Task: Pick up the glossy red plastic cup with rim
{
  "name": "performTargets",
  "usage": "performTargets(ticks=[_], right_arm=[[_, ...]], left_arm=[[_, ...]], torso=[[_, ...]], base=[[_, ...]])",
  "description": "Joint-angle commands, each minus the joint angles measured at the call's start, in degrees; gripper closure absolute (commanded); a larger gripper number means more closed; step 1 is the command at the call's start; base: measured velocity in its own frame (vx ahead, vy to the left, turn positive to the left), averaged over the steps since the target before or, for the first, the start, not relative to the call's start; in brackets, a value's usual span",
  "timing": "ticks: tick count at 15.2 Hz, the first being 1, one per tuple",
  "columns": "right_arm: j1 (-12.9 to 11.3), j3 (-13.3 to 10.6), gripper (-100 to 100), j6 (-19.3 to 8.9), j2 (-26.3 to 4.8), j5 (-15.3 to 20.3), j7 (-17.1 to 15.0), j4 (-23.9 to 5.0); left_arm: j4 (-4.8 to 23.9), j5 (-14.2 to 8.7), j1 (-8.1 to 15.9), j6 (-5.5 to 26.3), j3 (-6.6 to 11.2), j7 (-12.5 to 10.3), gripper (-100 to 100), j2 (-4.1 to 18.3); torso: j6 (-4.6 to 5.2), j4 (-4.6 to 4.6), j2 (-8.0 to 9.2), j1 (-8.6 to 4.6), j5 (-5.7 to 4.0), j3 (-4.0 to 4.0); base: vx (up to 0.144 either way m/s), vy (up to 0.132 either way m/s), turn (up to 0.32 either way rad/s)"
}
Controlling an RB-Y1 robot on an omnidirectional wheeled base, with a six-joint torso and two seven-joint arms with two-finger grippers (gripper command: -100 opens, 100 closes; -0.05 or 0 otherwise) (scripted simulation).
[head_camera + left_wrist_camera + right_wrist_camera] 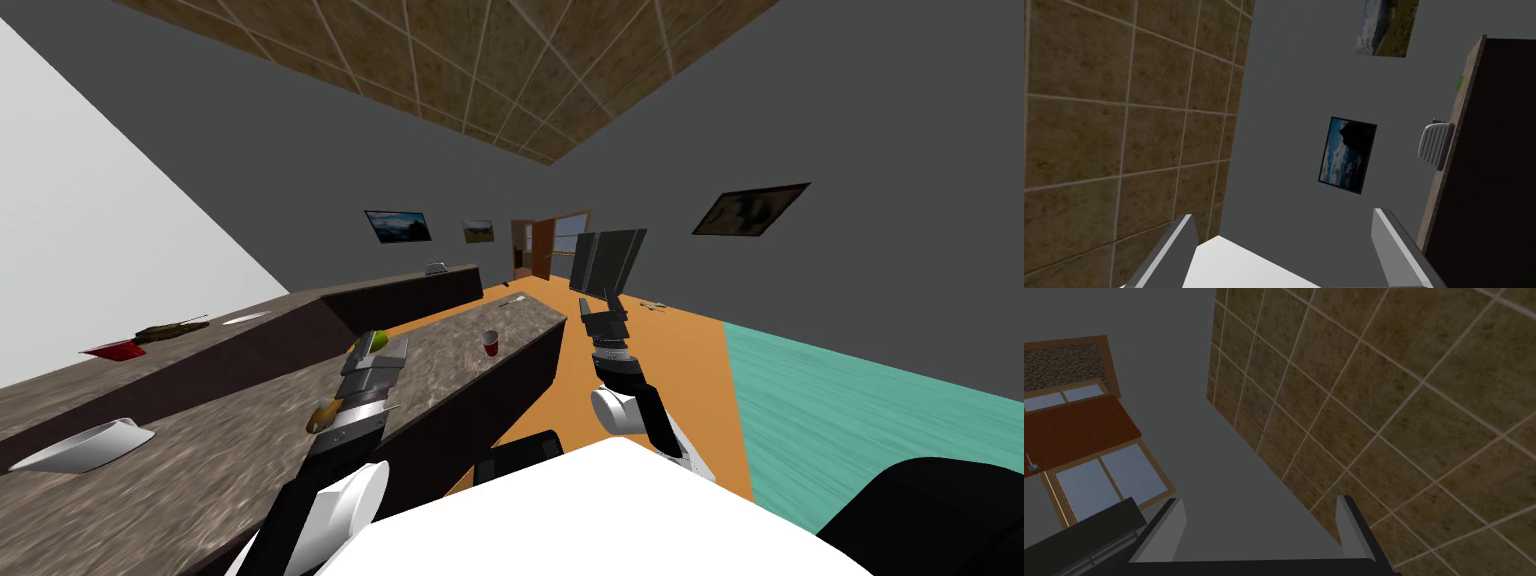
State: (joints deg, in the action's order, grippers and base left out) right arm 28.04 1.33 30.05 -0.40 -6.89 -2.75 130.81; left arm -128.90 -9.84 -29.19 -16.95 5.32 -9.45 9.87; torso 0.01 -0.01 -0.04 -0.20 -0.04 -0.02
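Note:
A small red cup (490, 342) with a pale rim stands upright on the near stone-patterned counter (440, 370), toward its far end. My left gripper (388, 345) is raised over the counter, nearer to me than the cup and to its left; in the left wrist view its fingers (1179, 245) stand wide apart, with nothing between them. My right gripper (607, 305) is held up over the orange floor, right of the counter's end. Its fingers (1171, 525) are likewise apart and hold nothing.
A green fruit (366, 345) and a yellow-brown object (322, 415) lie on the counter by my left arm, a white bowl (85, 447) at near left. The back counter (230, 335) holds a red item (113, 350), a toy tank (170, 330) and a plate (245, 318). Orange floor (660, 350) runs to an open door (540, 248).

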Motion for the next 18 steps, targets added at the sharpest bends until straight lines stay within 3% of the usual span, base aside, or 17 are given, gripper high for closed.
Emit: performTargets(ticks=[1, 2, 4, 7, 9, 10, 12, 13, 18], right_arm=[[0.0, 0.0, 0, 0.0, 0.0, 0.0, 0.0, 0.0], [0.0, 0.0, 0, 0.0, 0.0, 0.0, 0.0, 0.0], [0.0, 0.0, 0, 0.0, 0.0, 0.0, 0.0, 0.0], [0.0, 0.0, 0, 0.0, 0.0, 0.0, 0.0, 0.0], [0.0, 0.0, 0, 0.0, 0.0, 0.0, 0.0, 0.0], [0.0, 0.0, 0, 0.0, 0.0, 0.0, 0.0, 0.0], [0.0, 0.0, 0, 0.0, 0.0, 0.0, 0.0, 0.0], [0.0, 0.0, 0, 0.0, 0.0, 0.0, 0.0, 0.0], [0.0, 0.0, 0, 0.0, 0.0, 0.0, 0.0, 0.0]], left_arm=[[0.1, -0.7, 0.2, 2.5, 0.24, -0.6, -100, 1.1], [0.1, -1.6, 0.6, 4.0, 0.61, -1.2, -100, 2.6], [0.1, -1.6, 0.6, 5.3, 0.61, -1.2, -100, 2.6], [0.2, -3.7, 1.5, 9.8, 1.44, -2.8, -100, 5.4], [0.2, -3.7, 1.5, 11.6, 1.44, -2.8, -100, 5.4], [0.3, -4.9, 2.0, 13.2, 1.89, -3.6, -100, 6.8], [0.3, -4.9, 2.0, 15.1, 1.89, -3.6, -100, 6.8], [0.3, -6.1, 2.6, 16.7, 2.36, -4.5, -100, 8.3], [0.3, -7.4, 3.1, 22.4, 2.86, -5.4, -100, 9.7]], torso=[[0.0, 0.0, 0.0, 0.0, 0.0, 0.0], [0.0, 0.0, -0.01, -0.01, 0.0, 0.0], [0.0, -0.01, -0.03, -0.04, -0.01, -0.02], [0.0, 0.0, 0.0, -0.01, 0.0, 0.0], [0.0, 0.0, -0.01, -0.07, -0.01, -0.01], [-0.01, 0.0, -0.01, -0.04, -0.01, -0.01], [0.0, 0.0, -0.02, -0.02, -0.01, -0.01], [-0.01, -0.01, -0.02, 0.01, 0.0, -0.01], [0.0, -0.01, -0.04, -0.06, -0.01, -0.02]], base=[[0.009, -0.052, -0.021], [0.016, -0.06, -0.03], [0.01, -0.049, -0.012], [0.005, -0.054, -0.028], [0.01, -0.059, -0.015], [0.009, -0.053, -0.03], [0.011, -0.042, -0.019], [0.002, -0.053, -0.029], [0.014, -0.057, -0.021]])
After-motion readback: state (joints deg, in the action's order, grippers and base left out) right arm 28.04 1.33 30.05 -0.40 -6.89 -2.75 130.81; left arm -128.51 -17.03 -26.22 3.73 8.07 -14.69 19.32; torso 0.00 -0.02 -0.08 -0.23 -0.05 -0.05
